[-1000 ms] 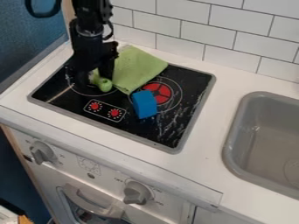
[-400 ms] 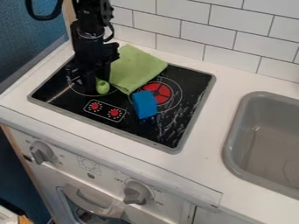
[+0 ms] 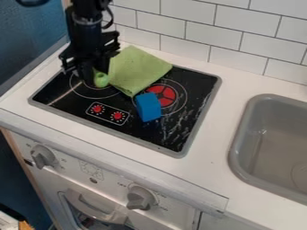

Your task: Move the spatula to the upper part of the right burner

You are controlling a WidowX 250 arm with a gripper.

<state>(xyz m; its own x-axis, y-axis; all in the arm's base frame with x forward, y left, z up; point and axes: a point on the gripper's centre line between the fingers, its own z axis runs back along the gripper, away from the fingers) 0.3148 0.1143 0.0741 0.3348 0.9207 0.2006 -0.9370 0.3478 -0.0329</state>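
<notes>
jaws pinched the spatula [image 3: 101, 81], as far as its green rounded end showed; the rest was hidden by the gripper [image 3: 92, 77]. they hung over the left burner [image 3: 90, 92] of the hob [image 3: 141, 131], so the spatula was at the hob's left side, well apart from the right burner [image 3: 167, 93].

nearest, below the front of the hob, were the oven handle [image 3: 91, 208] and two grey knobs, one [image 3: 141, 198] to the right and one [image 3: 43, 157] to the left. the white counter [image 3: 201, 170] ran around the hob, and the grey sink [image 3: 235, 148] was set in it to the right of the hob.

on the hob, near its front edge, was the dial panel [image 3: 108, 113] with two red dials. farther in, the blue block [image 3: 148, 108] lay at the near left part of the right burner, its red middle bared beside it. beyond the block, the green cloth [image 3: 141, 67] lay across the hob's back edge, partly on the counter, with one corner pointing toward the block.

the black arm [image 3: 87, 33] came down from behind the hob's left side. farthest, behind the hob, stood the white tiles [image 3: 186, 47].
</notes>
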